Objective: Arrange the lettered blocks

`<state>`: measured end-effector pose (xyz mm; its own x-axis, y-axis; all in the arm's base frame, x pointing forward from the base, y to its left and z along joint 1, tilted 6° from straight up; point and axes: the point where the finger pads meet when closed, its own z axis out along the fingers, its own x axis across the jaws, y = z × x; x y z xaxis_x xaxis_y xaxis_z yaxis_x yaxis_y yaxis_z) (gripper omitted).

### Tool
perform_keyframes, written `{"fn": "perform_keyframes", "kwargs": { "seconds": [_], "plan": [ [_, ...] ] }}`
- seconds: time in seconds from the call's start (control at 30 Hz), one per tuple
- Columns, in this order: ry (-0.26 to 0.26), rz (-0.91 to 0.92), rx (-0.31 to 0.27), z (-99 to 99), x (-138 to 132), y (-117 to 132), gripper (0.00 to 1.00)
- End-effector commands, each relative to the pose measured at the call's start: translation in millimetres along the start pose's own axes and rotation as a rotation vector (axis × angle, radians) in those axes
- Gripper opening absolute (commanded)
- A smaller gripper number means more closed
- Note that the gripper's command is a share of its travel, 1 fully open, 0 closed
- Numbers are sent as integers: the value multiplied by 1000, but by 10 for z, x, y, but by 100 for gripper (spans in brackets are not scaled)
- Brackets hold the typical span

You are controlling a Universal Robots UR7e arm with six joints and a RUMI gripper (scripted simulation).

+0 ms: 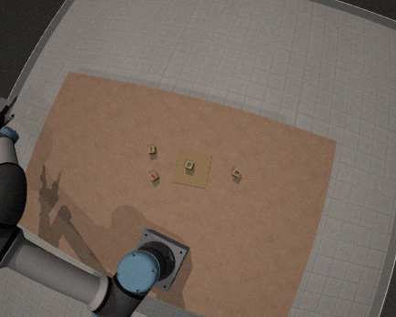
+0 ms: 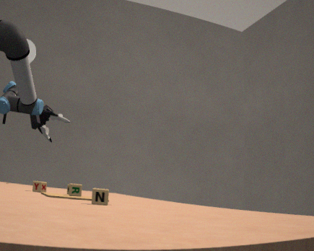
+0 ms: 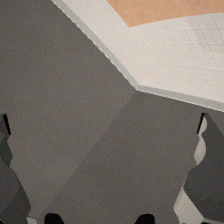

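The gripper (image 1: 14, 108) (image 2: 60, 131) (image 3: 105, 115) is open and empty, high up at the far left, away from all blocks. A block with a green P on top (image 1: 189, 165) (image 2: 75, 190) sits on the yellowish mat (image 1: 199, 180). A block with a red S on top (image 1: 154, 176) (image 2: 40, 186) stands left of the mat. Another block (image 1: 151, 149) stands beyond it, left of the mat; its dark top mark is too small to read surely. A block with a dark round mark on top (image 1: 236, 173) stands right of the mat and shows N on a side in the exterior view (image 2: 99, 197).
The robot's base (image 1: 161, 260) stands on the brown table surface (image 1: 259, 228), nearer than the blocks. The arm reaches out to the left, and its shadow falls left of the base. The wrist view shows walls, pale tiled floor and a brown corner.
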<state>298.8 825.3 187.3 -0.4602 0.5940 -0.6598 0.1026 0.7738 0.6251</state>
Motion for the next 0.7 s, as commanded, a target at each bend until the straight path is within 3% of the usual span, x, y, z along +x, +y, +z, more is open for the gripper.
{"fn": "perform_keyframes", "kwargs": {
  "seconds": [0.0,0.17,0.33,0.4,0.67],
  "plan": [
    [0,-6,4,17,-32,-9,100],
    [2,-52,40,159,-182,-133,100],
    [12,-150,122,443,-515,-440,100],
    [12,-150,122,443,-515,-440,100],
    [67,-347,307,898,-1230,-1245,100]
  ]
}}
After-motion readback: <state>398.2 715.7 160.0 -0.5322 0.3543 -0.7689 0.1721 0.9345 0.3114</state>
